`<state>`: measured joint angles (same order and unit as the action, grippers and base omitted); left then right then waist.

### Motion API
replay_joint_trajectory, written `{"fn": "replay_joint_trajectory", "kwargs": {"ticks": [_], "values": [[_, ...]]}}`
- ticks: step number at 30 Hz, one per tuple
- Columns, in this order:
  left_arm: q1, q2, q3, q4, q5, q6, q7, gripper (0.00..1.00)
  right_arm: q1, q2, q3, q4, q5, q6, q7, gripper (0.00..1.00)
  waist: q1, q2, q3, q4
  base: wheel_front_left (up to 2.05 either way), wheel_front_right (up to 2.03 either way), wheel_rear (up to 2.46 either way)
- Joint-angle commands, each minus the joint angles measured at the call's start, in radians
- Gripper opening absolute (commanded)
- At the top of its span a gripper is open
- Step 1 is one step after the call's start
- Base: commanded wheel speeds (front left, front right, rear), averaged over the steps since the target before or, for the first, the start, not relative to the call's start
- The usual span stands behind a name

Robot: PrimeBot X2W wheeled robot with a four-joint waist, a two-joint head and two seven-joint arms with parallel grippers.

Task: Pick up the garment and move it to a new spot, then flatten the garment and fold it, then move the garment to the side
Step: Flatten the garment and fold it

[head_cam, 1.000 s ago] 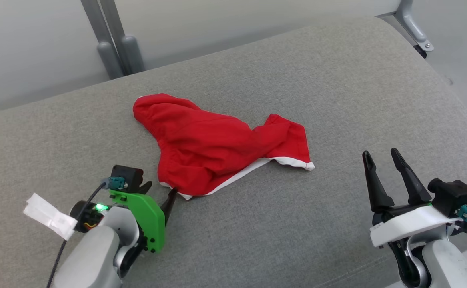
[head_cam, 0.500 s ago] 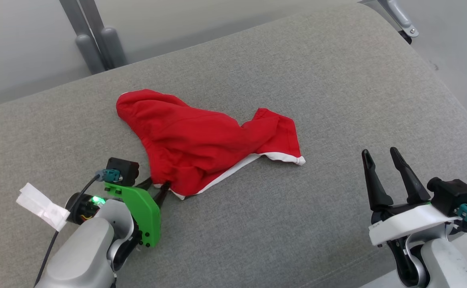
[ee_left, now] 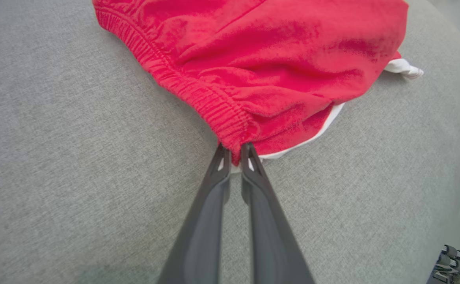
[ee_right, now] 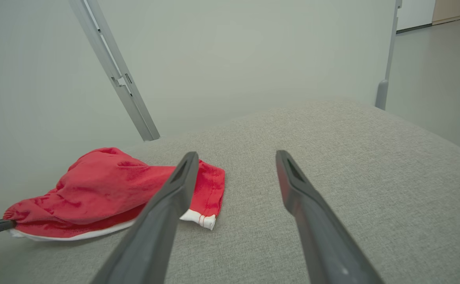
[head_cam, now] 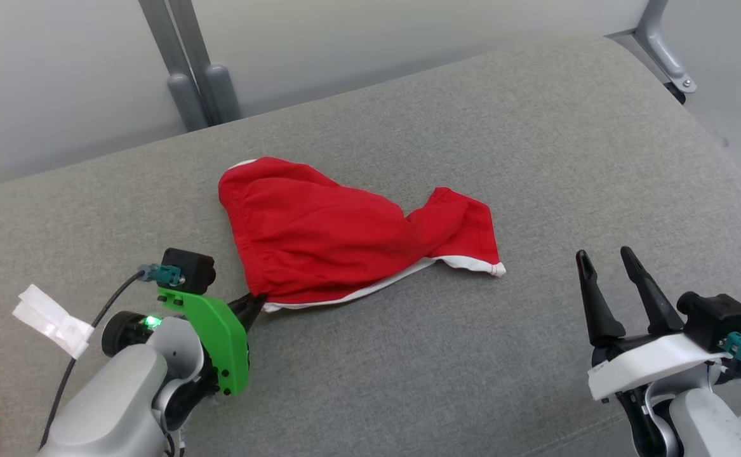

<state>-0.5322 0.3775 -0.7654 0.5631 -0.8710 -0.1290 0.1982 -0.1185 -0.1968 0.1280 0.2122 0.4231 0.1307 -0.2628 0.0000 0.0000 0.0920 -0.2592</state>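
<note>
The red garment (head_cam: 345, 235) with white trim is lying crumpled at the centre of the grey upholstered surface (head_cam: 503, 381). The left gripper (ee_left: 235, 153) is pinching the garment's near corner, at the end of the elastic waistband. Its 2 fingers are drawn almost together with cloth between the tips. The right gripper (head_cam: 606, 257) is hovering over the surface's right side, well apart from the garment, its 2 fingers standing wide and holding nothing. Grey metal posts (head_cam: 195, 82) are standing behind the surface.
</note>
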Motion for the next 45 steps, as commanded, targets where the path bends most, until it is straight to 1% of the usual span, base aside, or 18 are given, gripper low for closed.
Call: {"fn": "replay_joint_trajectory", "kwargs": {"ticks": [1, 4, 8, 10, 15, 16, 17, 18, 20, 22, 25, 27, 31, 35, 37, 40, 43, 45], "values": [[0.016, 0.026, 0.001, -0.018, -0.020, -0.002, 0.025, 0.00, 0.015, -0.004, 0.004, 0.007, -0.001, 0.000, -0.003, 1.00, 0.0000, 0.0000, -0.025, 0.022, 0.00, 0.00, 0.00], [0.031, 0.073, 0.006, -0.049, -0.044, 0.002, 0.081, 0.00, 0.018, -0.009, 0.018, 0.021, 0.007, 0.000, -0.003, 1.00, 0.0000, 0.0000, -0.039, 0.029, 0.00, 0.00, 0.00], [0.069, 0.116, 0.015, -0.096, -0.067, 0.030, 0.120, 0.00, 0.022, -0.026, 0.027, 0.039, 0.030, 0.000, -0.003, 1.00, 0.0000, 0.0000, -0.049, 0.028, 0.00, 0.00, 0.00], [0.095, 0.139, 0.021, -0.114, -0.079, 0.046, 0.130, 0.00, 0.027, -0.034, 0.030, 0.047, 0.038, 0.000, -0.003, 1.00, 0.0000, 0.0000, -0.050, 0.026, 0.00, 0.00, 0.00], [0.159, 0.163, 0.038, -0.147, -0.093, 0.093, 0.107, 0.00, 0.031, -0.057, 0.025, 0.064, 0.059, 0.000, -0.003, 1.00, 0.0000, 0.0000, -0.044, 0.022, 0.00, 0.00, 0.00], [0.172, 0.162, 0.042, -0.151, -0.091, 0.104, 0.092, 0.31, 0.032, -0.059, 0.025, 0.067, 0.061, 0.000, -0.003, 1.00, 0.0000, 0.0000, -0.043, 0.022, 0.00, 0.00, 0.00], [0.184, 0.161, 0.041, -0.151, -0.091, 0.109, 0.086, 0.51, 0.033, -0.060, 0.025, 0.069, 0.064, 0.000, -0.003, 1.00, 0.0000, 0.0000, -0.042, 0.022, 0.00, 0.00, 0.00], [0.197, 0.159, 0.040, -0.150, -0.088, 0.115, 0.074, 1.00, 0.034, -0.060, 0.029, 0.071, 0.067, 0.000, -0.003, 1.00, 0.0000, 0.0000, -0.041, 0.023, 0.00, 0.00, 0.00], [0.206, 0.151, 0.049, -0.155, -0.083, 0.120, 0.037, 1.00, 0.034, -0.059, 0.038, 0.075, 0.067, 0.000, -0.003, 1.00, 0.0000, 0.0000, -0.039, 0.024, 0.00, 0.00, 0.00], [0.212, 0.145, 0.064, -0.162, -0.070, 0.126, -0.026, 1.00, 0.033, -0.056, 0.044, 0.077, 0.069, 0.000, -0.003, 1.00, 0.0000, 0.0000, -0.040, 0.027, 0.00, 0.00, 0.00], [0.230, 0.147, 0.074, -0.168, -0.054, 0.130, -0.087, 1.00, 0.035, -0.055, 0.052, 0.079, 0.071, 0.000, -0.003, 1.00, 0.0000, 0.0000, -0.048, 0.034, 0.00, 0.00, 0.00], [0.239, 0.146, 0.086, -0.183, -0.044, 0.143, -0.134, 1.00, 0.037, -0.056, 0.054, 0.075, 0.071, 0.000, -0.003, 1.00, 0.0000, 0.0000, -0.055, 0.040, 0.00, 0.00, 0.00], [0.272, 0.140, 0.121, -0.216, -0.017, 0.184, -0.253, 1.00, 0.044, -0.056, 0.065, 0.054, 0.063, 0.000, -0.003, 1.00, 0.0000, 0.0000, -0.068, 0.051, 0.00, 0.00, 0.00], [0.313, 0.126, 0.153, -0.251, 0.040, 0.244, -0.410, 1.00, 0.060, -0.044, 0.051, 0.018, 0.054, 0.000, -0.003, 1.00, 0.0000, 0.0000, -0.080, 0.063, 0.00, 0.00, 0.00], [0.332, 0.108, 0.188, -0.271, 0.047, 0.267, -0.445, 1.00, 0.061, -0.036, 0.036, -0.006, 0.043, 0.000, -0.003, 1.00, 0.0000, 0.0000, -0.082, 0.067, 0.00, 0.00, 0.00], [0.360, 0.076, 0.256, -0.315, 0.088, 0.296, -0.464, 1.00, 0.071, -0.018, 0.015, -0.036, 0.035, 0.000, -0.003, 1.00, 0.0000, 0.0000, -0.082, 0.074, 0.00, 0.00, 0.00], [0.422, 0.005, 0.385, -0.400, 0.187, 0.311, -0.463, 1.00, 0.084, -0.006, -0.012, -0.065, 0.026, 0.000, -0.003, 1.00, 0.0000, 0.0000, -0.082, 0.085, 0.00, 0.00, 0.00], [0.462, -0.030, 0.445, -0.439, 0.268, 0.304, -0.463, 1.00, 0.094, 0.003, -0.013, -0.077, 0.018, 0.000, -0.003, 1.00, 0.0000, 0.0000, -0.082, 0.090, 0.00, 0.00, 0.00]]}}
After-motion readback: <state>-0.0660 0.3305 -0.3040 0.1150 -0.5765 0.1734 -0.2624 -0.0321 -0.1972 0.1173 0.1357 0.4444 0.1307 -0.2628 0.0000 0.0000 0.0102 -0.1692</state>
